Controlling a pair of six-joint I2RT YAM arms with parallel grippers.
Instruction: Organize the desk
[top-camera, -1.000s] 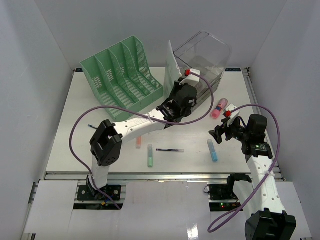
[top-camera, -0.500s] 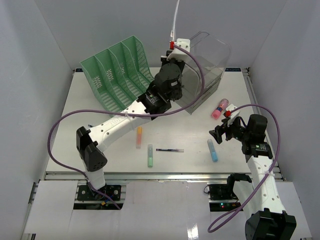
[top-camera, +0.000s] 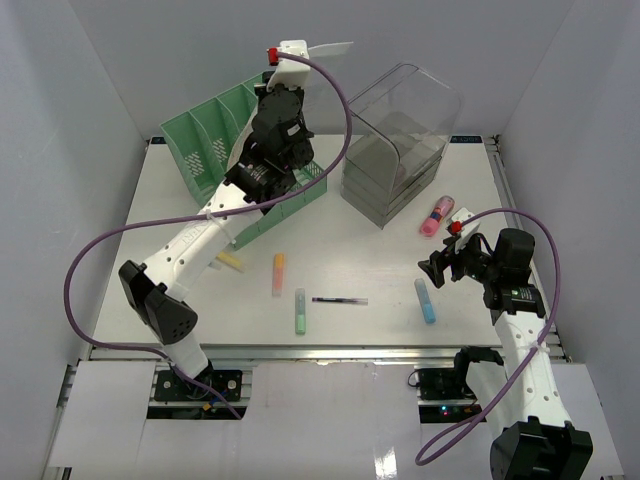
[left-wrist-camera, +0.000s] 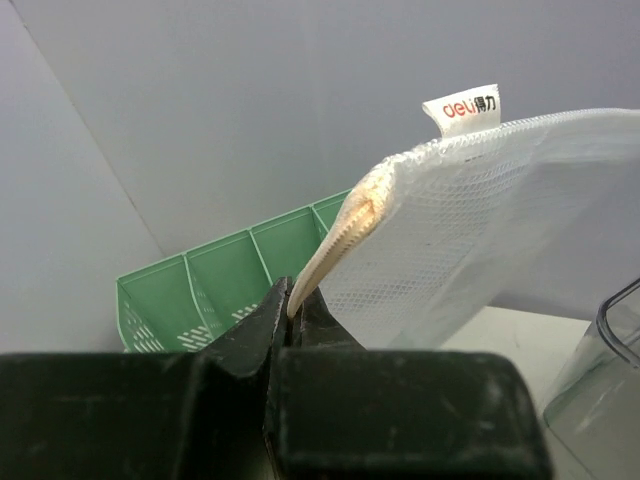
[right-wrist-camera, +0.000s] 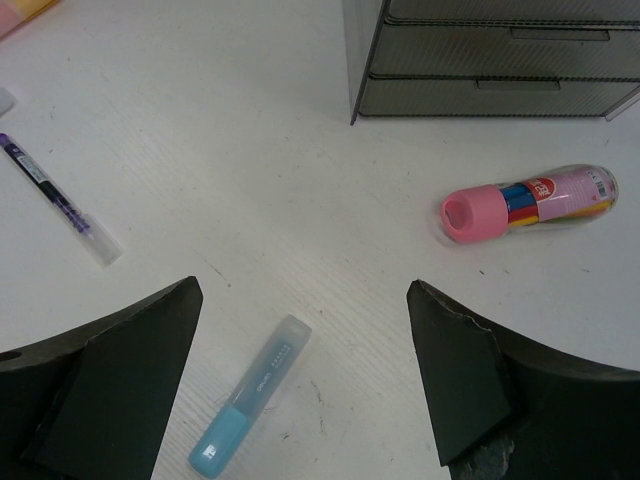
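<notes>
Top external view, hidden parts: the raised left arm is covering the middle of the green slotted plastic file rack (top-camera: 205, 140). The left gripper (top-camera: 303, 52) is showing too small here for its fingertips to be read.
Left wrist view, cut off: the white mesh pouch (left-wrist-camera: 480, 220) with a tan edge strip is running out of frame on the right. Only a corner of the clear plastic drawer box (left-wrist-camera: 605, 365) is showing.
Left gripper: its jaws are pressing together on the pouch's edge and holding it high in the air, with the rack below and ahead.
Right gripper (right-wrist-camera: 300, 300): its fingers are standing spread wide, gripping nothing.
Desk: the large flat white rectangular desk (top-camera: 380, 255) is lying well below the left gripper and close beneath the right one.
Under the right gripper: a light-blue highlighter (right-wrist-camera: 250, 395) is lying between the fingers in the right wrist view. A pink-capped tube of coloured pens (right-wrist-camera: 528, 203) is lying near the drawer box, and a purple pen (right-wrist-camera: 60, 200) is lying on the opposite side.
Elsewhere on the desk: a green highlighter (top-camera: 300, 311) and an orange highlighter (top-camera: 278, 273) are lying apart near the front. A yellow highlighter (top-camera: 230, 261) is lying just beside the left arm.
</notes>
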